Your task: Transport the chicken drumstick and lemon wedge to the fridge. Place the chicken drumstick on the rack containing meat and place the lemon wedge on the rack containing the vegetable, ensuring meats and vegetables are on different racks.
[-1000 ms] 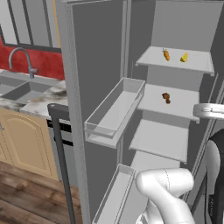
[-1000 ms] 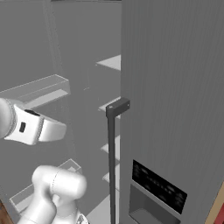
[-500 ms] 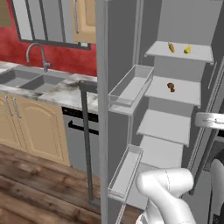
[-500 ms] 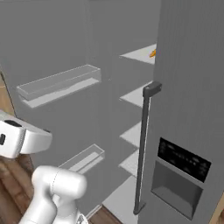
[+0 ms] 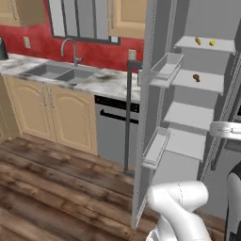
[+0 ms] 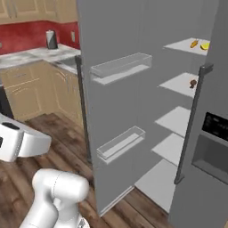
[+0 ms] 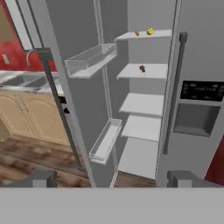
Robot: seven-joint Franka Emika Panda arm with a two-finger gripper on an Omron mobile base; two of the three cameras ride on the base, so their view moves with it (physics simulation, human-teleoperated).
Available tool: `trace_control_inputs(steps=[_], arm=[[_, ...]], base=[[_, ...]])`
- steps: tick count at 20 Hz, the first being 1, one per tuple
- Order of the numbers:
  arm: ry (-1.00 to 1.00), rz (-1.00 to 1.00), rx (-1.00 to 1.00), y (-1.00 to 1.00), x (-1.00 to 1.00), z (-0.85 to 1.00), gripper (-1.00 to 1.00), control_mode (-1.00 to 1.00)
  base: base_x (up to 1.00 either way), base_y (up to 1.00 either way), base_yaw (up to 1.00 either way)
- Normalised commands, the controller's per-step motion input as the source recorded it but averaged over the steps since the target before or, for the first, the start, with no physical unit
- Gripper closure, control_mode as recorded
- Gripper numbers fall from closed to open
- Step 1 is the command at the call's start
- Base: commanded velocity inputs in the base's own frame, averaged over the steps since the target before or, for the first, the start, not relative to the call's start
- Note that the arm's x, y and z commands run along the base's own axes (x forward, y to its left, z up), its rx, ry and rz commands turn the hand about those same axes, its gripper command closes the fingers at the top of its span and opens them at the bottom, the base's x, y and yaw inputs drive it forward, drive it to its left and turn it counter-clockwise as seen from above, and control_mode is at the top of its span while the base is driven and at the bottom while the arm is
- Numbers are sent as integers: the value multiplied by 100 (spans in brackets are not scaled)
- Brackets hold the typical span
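Home kitchen, rendered. Marble counter (image 5: 108,84) with steel sink (image 5: 59,73) and faucet (image 5: 69,48) before a red backsplash (image 5: 37,44), beige cabinets (image 5: 52,113) below, dishwasher (image 5: 110,129) beside, wooden floor (image 5: 52,188). Grey fridge (image 6: 147,111) standing open, with shelves and door bins.

You're looking at a glossy white arm (image 5: 181,207) of rounded, tube-like segments with a bulbous elbow, dark grey at its joints, a flat-ended white link (image 6: 20,141) with a dark face, and two small grey finger tips (image 7: 41,178).
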Motion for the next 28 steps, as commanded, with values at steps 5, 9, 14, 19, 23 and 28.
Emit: trace_control_inputs(steps=[5, 9, 14, 19, 23, 28], arm=[[0, 0, 0, 0, 0, 0, -100, 100], [0, 0, 0, 0, 0, 0, -100, 100], [0, 0, 0, 0, 0, 0, -100, 100], [0, 0, 0, 0, 0, 0, -100, 100], [0, 0, 0, 0, 0, 0, -100, 100], [0, 0, 0, 0, 0, 0, -100, 100]], base=[[-67, 100, 55], [-10, 53, 93], [0, 1, 100], [0, 0, 100], [0, 0, 100], [34, 0, 93]])
